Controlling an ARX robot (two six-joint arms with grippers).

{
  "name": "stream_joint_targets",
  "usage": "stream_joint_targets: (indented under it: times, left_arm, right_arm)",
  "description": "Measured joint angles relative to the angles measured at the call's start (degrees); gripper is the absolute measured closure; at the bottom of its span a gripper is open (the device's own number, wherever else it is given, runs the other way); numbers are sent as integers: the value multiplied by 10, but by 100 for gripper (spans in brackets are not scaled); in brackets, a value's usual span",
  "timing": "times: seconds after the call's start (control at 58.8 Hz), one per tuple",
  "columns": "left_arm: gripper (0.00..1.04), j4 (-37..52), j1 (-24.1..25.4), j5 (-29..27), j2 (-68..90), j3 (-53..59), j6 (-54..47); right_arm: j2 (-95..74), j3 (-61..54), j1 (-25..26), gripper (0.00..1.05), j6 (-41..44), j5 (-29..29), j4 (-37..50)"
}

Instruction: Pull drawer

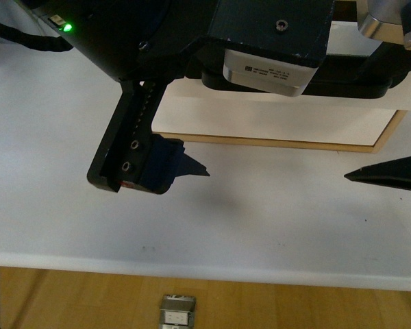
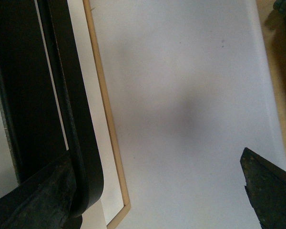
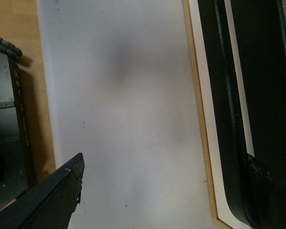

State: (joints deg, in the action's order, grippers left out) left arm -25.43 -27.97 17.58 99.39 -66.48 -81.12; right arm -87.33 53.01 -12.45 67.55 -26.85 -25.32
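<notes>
The drawer (image 1: 274, 122) shows its white front with a light wood edge at the back of the white table. Its long black bar handle (image 1: 349, 88) runs across the top of the front, partly under my arms. My left gripper (image 2: 155, 157) is open and straddles the handle (image 2: 66, 95): one finger (image 2: 38, 200) sits behind the bar, the other (image 2: 267, 191) hangs over the bare table. My right gripper (image 3: 164, 157) is open too, with one finger (image 3: 271, 186) behind the handle (image 3: 221, 95) and the other (image 3: 43, 200) over the table. The notch is hidden.
The white table (image 1: 260, 219) stretches from the drawer to its front edge, with wooden floor (image 1: 89, 301) below. A small grey metal object (image 1: 178, 315) lies on the floor. A dark metal frame (image 3: 9, 119) stands beyond the table's edge.
</notes>
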Motion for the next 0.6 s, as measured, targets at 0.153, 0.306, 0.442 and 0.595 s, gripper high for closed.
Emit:
stream_joint_targets:
  times: [0.153,0.306,0.442,0.595]
  left_arm:
    - [6,8,-5,-1,-23,28,-1]
    - [6,36,-7,-3,-41,54,0]
    - [6,86,-8,5,-62,76,13]
    - [6,132,-21,23,-112,87,56]
  right_arm:
    - [12,-14,-3,9,0,-3,-4]
    - [22,-26,-3,9,-9,-10,3]
    - [41,-30,1,9,-26,-19,7]
    - [86,-39,8,9,-43,-29,18]
